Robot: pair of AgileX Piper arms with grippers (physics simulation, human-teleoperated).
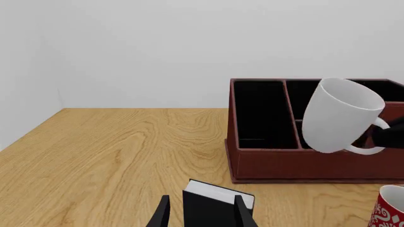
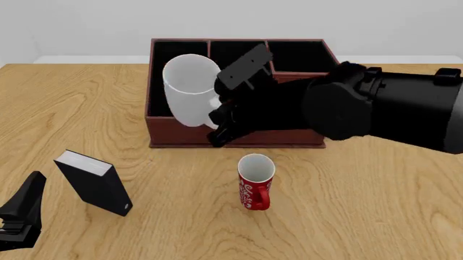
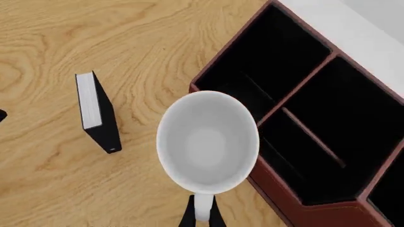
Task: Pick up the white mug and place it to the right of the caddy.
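While my right end effector [image 3: 200, 215] pinches the white mug [image 2: 190, 89] by its handle, aloft over the caddy [image 2: 173, 138] at its 9 o'clock end, I judge transport underway; next, carry it toward 3 o'clock and lower it onto the counter [image 2: 376, 189].

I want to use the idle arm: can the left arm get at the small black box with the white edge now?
Probably yes. The small black box with the white edge stands just ahead of the open left gripper, with nothing between them.
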